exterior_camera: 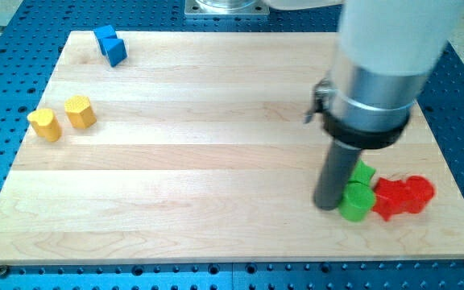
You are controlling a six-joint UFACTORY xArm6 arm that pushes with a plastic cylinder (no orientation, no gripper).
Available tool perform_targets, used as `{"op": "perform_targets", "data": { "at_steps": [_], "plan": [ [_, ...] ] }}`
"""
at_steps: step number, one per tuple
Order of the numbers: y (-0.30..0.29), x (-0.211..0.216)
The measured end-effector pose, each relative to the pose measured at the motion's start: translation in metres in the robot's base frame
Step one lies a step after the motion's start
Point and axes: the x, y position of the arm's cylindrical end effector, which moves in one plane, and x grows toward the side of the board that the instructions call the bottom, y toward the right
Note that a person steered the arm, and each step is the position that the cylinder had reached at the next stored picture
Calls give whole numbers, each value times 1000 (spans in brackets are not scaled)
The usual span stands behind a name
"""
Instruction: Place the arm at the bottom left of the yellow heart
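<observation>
- Our tip (326, 206) sits near the worktop's (216, 161) bottom right corner, touching a green block (355, 201); no fingers here.
- The yellow heart (80, 111) waits near the left edge.
- Risk: sweeping across could nudge the heart or its yellow neighbour (45, 124).

1. Near the table's (216, 161) top left corner we find two touching blocks, the upper blue block (103, 35) and the lower blue block (116, 52).
2. Lower down, by the left edge, the left yellow block (45, 125) sits just beside the right yellow block (80, 111).
3. Near the bottom right corner, the rear green block (365, 172) touches the front green block (356, 201), and the red blocks (401, 196) lie against their right.
4. Our tip (327, 206) stands just left of the front green block.
</observation>
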Motion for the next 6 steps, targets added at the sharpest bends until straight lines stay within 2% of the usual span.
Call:
{"op": "perform_targets", "data": {
  "at_steps": [1, 2, 3, 4, 5, 6],
  "plan": [
    [-33, -3],
    [-55, 36],
    [-69, 54],
    [-172, 12],
    [-313, -18],
    [-400, -71]
  ]
}}
